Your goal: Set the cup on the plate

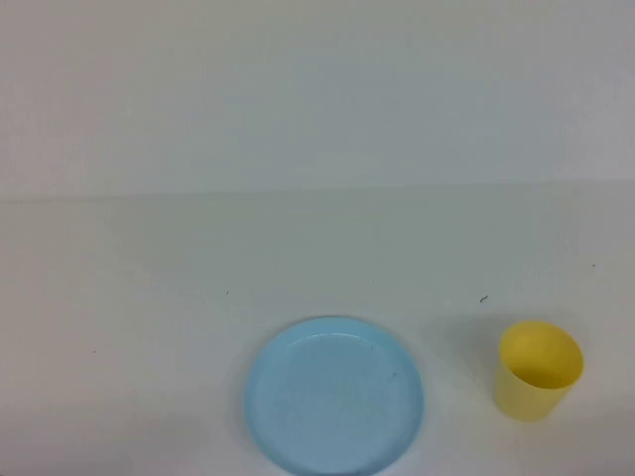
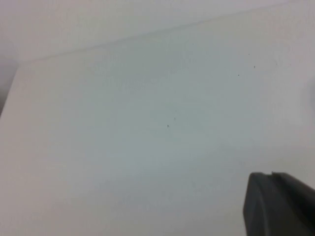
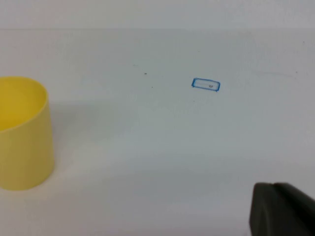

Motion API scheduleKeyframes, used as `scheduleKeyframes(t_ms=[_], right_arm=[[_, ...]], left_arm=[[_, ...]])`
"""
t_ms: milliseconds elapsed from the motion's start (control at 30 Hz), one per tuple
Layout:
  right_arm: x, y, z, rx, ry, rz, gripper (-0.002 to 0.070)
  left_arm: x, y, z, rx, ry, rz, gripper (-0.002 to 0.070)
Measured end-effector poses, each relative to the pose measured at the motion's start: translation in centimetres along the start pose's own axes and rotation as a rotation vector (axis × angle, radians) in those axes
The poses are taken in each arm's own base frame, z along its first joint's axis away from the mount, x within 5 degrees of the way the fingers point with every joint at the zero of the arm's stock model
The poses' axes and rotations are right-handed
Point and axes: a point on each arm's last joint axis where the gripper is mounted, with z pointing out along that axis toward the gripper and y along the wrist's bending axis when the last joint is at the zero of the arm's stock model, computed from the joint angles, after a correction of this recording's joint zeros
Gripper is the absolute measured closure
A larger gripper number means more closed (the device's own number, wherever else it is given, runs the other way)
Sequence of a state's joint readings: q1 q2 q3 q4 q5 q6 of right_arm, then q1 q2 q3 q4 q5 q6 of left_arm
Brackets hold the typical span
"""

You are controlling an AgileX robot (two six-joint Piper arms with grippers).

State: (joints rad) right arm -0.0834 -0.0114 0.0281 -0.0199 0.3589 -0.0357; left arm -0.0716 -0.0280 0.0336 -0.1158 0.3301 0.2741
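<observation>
We noted cup (image 1: 539, 369) upright on table (image 1: 298, 248), just right of plate (image 1: 335, 395), apart | left gripper (image 2: 280, 206), right gripper (image 3: 283, 209) closed, empty, left one moving | risk: closed jaws could topple cup; off-centre release could catch plate rim.

A plain white table (image 1: 149, 327) filled the scene and met a pale wall (image 1: 317, 89) along its far edge. On the table lay a small blue-outlined rectangle mark (image 3: 205, 85), well short of that far edge. A few tiny dark specks (image 1: 483, 298) dotted the tabletop.
</observation>
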Motion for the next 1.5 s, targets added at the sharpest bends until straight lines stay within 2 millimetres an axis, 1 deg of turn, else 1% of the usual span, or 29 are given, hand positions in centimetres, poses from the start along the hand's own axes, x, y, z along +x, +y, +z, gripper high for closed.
scheduleKeyframes(t_ms=[67, 100, 133, 167, 200, 233, 267, 433, 567, 800, 933, 1100, 1167, 1267, 1400, 1467, 1500], right_arm=[[0.0, 0.0, 0.0, 0.000, 0.000, 0.000, 0.0676], [0.0, 0.0, 0.0, 0.000, 0.000, 0.000, 0.0676], [0.0, 0.0, 0.0, 0.000, -0.005, 0.000, 0.0676], [-0.1, 0.0, 0.0, 0.001, -0.015, 0.000, 0.0676], [-0.3, 0.0, 0.0, 0.001, -0.030, 0.000, 0.0676], [-0.5, 0.0, 0.0, 0.002, -0.060, 0.000, 0.0676], [-0.9, 0.0, 0.0, 0.004, -0.102, 0.000, 0.0676], [-3.0, -0.1, -0.5, 0.012, -0.341, 0.000, 0.0676], [-3.9, -0.1, -0.9, 0.016, -0.439, 0.000, 0.0676], [-4.0, -0.1, -0.9, 0.018, -0.451, -0.006, 0.0676], [-4.0, -0.1, -0.9, 0.018, -0.457, -0.009, 0.0676], [-4.2, -0.1, -1.0, 0.020, -0.476, -0.011, 0.0676], [-4.4, -0.2, -1.1, 0.019, -0.499, -0.006, 0.0676], [-4.7, -0.2, -1.3, 0.013, -0.506, 0.018, 0.0676], [-6.6, -0.3, -2.5, 0.005, -0.496, 0.052, 0.0676], [-7.9, -0.3, -3.5, 0.004, -0.490, 0.055, 0.0676], [-8.3, -0.3, -3.8, 0.004, -0.480, 0.057, 0.0676]], left_arm=[[-0.2, 0.0, 0.0, -0.003, -0.024, -0.006, 0.0675], [-1.0, 0.2, -0.1, -0.026, -0.110, -0.009, 0.0675], [-0.7, 0.2, 0.0, -0.016, -0.072, -0.009, 0.0675], [-1.7, 0.5, -0.2, -0.050, -0.191, -0.007, 0.0675], [-1.4, 0.4, -0.1, -0.046, -0.158, 0.011, 0.0675], [-1.9, 0.5, -0.2, -0.061, -0.205, 0.016, 0.0675], [-2.7, 0.8, -0.4, -0.085, -0.306, 0.005, 0.0675], [-3.9, 1.1, -0.9, -0.117, -0.440, -0.023, 0.0675], [-3.9, 1.1, -1.0, -0.118, -0.450, -0.030, 0.0675], [-4.1, 1.2, -1.1, -0.115, -0.478, -0.071, 0.0675], [-4.3, 1.2, -1.2, -0.087, -0.511, -0.212, 0.0675], [-4.7, 1.3, -1.3, -0.057, -0.530, -0.323, 0.0675], [-5.5, 1.3, -1.8, -0.051, -0.552, -0.322, 0.0675], [-7.4, 1.5, -2.9, -0.050, -0.618, -0.289, 0.0675], [-10.7, 1.8, -5.0, -0.089, -0.708, -0.103, 0.0675], [-12.4, 2.0, -5.9, -0.119, -0.712, -0.010, 0.0675], [-13.1, 2.1, -6.2, -0.130, -0.694, 0.002, 0.0675]])
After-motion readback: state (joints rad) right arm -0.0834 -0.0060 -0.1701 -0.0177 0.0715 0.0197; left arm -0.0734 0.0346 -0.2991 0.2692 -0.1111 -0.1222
